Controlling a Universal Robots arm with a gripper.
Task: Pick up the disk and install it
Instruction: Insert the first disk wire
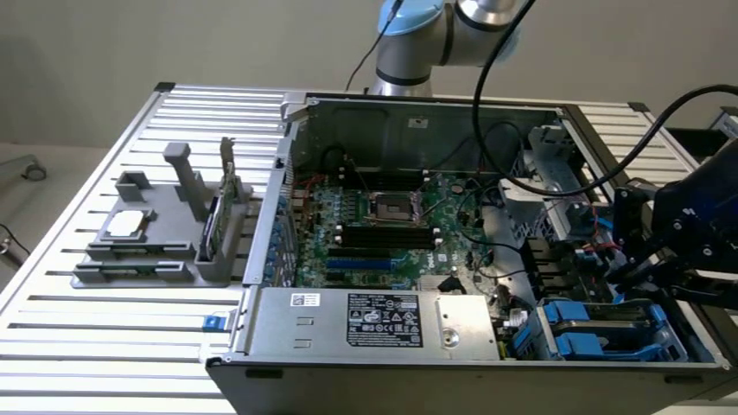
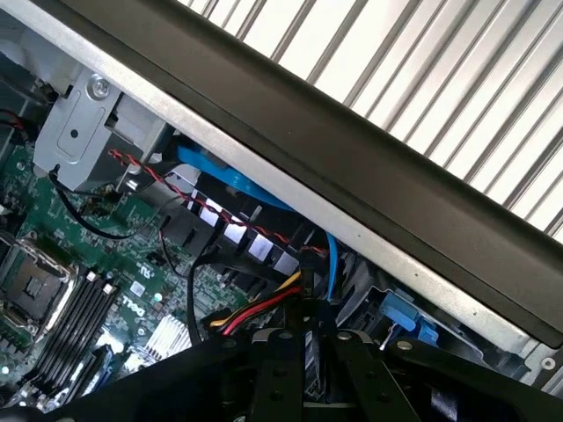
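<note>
Slatted silver aluminium worktop (image 1: 104,346) carries an open black and grey computer tower case (image 1: 461,380) lying on its side, with the green motherboard (image 1: 381,220) facing up and a silver boxed power supply (image 1: 369,320) along the near wall. Well apart, toward the exterior view's left, a grey plastic fixture (image 1: 150,251) holds a small square silver processor chip (image 1: 127,223) and a thin dark card on edge (image 1: 213,220).

The disk (image 1: 609,330), a silver-grey drive in a bright blue plastic carrier, sits down in the drive cage at the case's near corner on the exterior view's right. Blue frame and a strip of grey metal show, so whether it is fully seated cannot be told.

The black end effector (image 1: 645,277) hangs over that same corner. In the wrist view its two dark fingers (image 2: 339,360) are drawn almost together, leaving a narrow dark gap, and no blue-framed drive is between them. It looks to be holding something thin.

The relation that matters: the disk lies just below the end effector and slightly toward the exterior view's left, close but apparently not gripped. The carrier's visible blue edge seems to run across the exterior view, roughly parallel to the case's near wall, though the cage hides the drive's true long axis. Red, yellow and black wires (image 2: 264,303) crowd the space just beside the fingers
</note>
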